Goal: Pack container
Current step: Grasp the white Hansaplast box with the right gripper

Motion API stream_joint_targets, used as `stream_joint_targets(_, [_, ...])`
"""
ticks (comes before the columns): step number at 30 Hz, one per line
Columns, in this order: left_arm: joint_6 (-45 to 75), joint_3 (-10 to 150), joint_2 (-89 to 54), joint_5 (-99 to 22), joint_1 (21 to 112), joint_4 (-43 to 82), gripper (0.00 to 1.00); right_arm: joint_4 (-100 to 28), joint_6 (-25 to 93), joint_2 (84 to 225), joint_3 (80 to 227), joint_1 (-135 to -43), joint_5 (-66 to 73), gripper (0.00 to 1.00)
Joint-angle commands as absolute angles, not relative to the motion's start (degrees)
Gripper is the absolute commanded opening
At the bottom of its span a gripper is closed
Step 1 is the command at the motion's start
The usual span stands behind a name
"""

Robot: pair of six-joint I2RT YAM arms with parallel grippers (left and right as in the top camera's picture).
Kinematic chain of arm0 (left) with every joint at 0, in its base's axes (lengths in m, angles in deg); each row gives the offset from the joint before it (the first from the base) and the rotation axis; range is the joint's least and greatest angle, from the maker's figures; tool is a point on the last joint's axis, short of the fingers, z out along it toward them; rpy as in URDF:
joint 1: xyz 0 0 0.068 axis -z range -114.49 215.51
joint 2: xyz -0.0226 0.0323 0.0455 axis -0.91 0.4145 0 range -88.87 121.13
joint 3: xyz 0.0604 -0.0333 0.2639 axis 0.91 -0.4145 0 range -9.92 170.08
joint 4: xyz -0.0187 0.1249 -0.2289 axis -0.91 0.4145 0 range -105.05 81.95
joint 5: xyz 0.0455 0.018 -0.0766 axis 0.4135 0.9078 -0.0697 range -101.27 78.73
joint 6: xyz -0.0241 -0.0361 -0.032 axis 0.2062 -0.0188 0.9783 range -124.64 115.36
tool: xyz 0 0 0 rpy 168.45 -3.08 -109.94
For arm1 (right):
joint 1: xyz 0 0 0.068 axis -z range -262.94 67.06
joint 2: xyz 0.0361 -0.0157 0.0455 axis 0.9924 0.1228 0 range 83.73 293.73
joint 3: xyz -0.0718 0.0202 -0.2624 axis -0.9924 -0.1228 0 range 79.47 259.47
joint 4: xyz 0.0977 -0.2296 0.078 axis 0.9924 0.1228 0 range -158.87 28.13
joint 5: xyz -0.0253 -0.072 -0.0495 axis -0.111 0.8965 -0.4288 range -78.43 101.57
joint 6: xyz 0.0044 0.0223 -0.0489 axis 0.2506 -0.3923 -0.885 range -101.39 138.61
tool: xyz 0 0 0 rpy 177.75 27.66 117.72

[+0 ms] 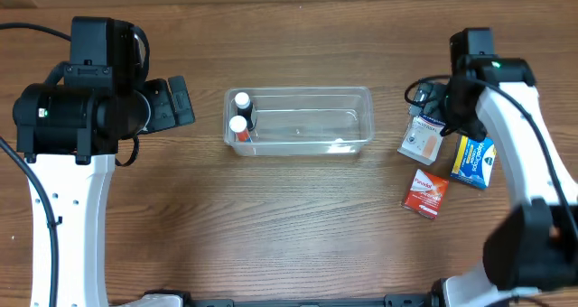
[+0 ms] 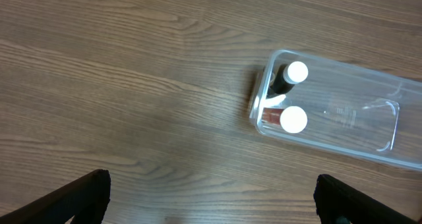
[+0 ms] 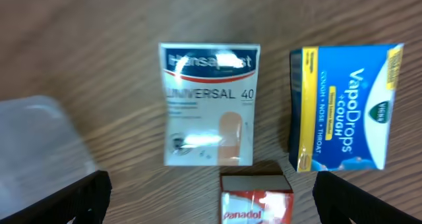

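Overhead, the container (image 1: pixel 307 126) sits mid-table, its long side running left to right, with two white-capped bottles (image 1: pixel 239 124) standing at its left end and the rest of it bare. It is probably light, stiff and slick, and apt to slide on the wood if nudged, so the rim of a long wall looks the best place to take hold. The left gripper (image 1: pixel 173 104) hangs to its left. The right gripper (image 1: pixel 432 108) hangs to its right, above the plasters (image 1: pixel 422 141), with a blue box (image 1: pixel 473 161) and a red box (image 1: pixel 425 194) close by.

From the left wrist, the fingers (image 2: pixel 79 197) show only at the bottom corners, spread wide with nothing between them but table (image 2: pixel 132 85). The container lies up and to the right, apart from them.

From the right wrist, the fingers (image 3: pixel 72 197) are likewise spread wide and empty over the plasters. The blue box is just to the right, the red box is below, and a corner of the container shows at far left. The tips do not touch anything.
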State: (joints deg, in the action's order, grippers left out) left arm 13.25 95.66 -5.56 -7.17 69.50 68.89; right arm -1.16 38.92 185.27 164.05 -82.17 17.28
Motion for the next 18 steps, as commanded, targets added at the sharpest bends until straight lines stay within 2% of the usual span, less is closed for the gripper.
stream_joint_targets(1, [13.1,96.0,-5.6,-7.7,69.2,68.5,1.0,-1.1,38.3,190.2,164.6,-81.9,17.9,1.0])
stream_joint_targets(10, [13.2,96.0,-5.6,-7.8,69.2,68.2,1.0,-3.8,36.5,198.4,163.1,-81.9,16.5,1.0])
stream_joint_targets(18, [13.2,96.0,-5.6,-7.9,69.3,68.2,1.0,-8.0,36.1,199.6,159.3,-81.9,15.7,1.0])
